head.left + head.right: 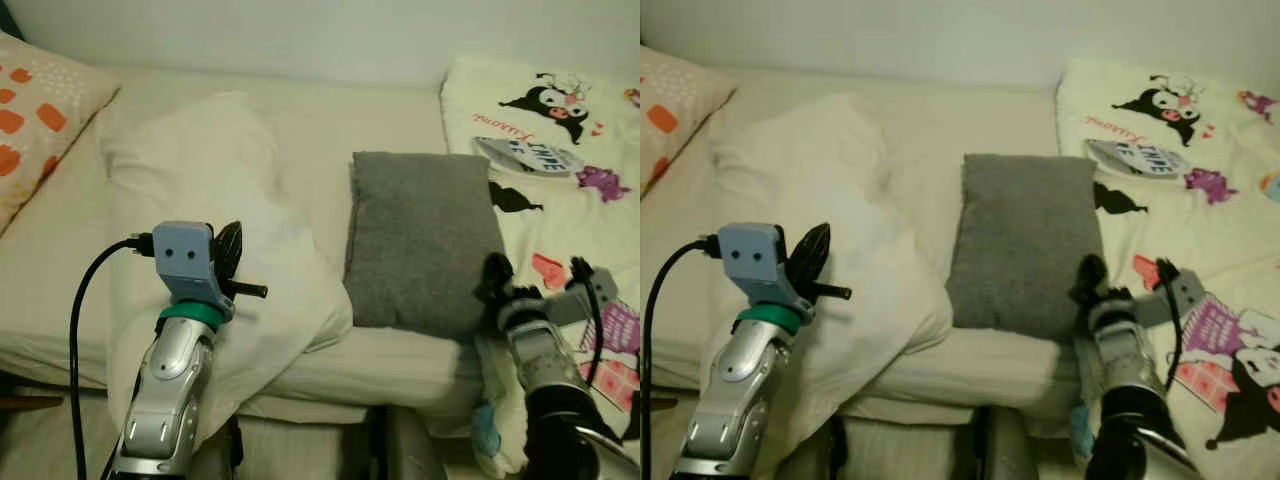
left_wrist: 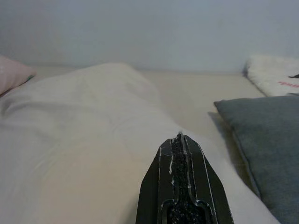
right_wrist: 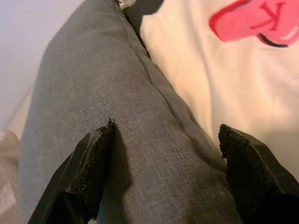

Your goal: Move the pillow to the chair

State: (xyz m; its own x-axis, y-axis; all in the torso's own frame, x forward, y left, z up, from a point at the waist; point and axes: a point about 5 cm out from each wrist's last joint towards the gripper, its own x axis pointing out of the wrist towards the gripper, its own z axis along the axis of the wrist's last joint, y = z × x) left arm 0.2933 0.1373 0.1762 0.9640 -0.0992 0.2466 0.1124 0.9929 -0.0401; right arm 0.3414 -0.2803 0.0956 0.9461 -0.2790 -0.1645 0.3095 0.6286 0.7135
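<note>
Barely started here: the flat grey fabric pillow is still lying mid-frame on the cream bed, the right tool is straddling its near edge with fingers apart, not yet clamping, no chair around.

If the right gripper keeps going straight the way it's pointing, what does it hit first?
Most likely the grey pillow: the open right gripper straddles its edge beside the cartoon blanket.

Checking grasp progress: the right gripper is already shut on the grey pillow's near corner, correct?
Not quite. The right gripper is at the grey pillow's near corner, but it is open; the right wrist view shows its fingers spread apart over the fabric.
</note>
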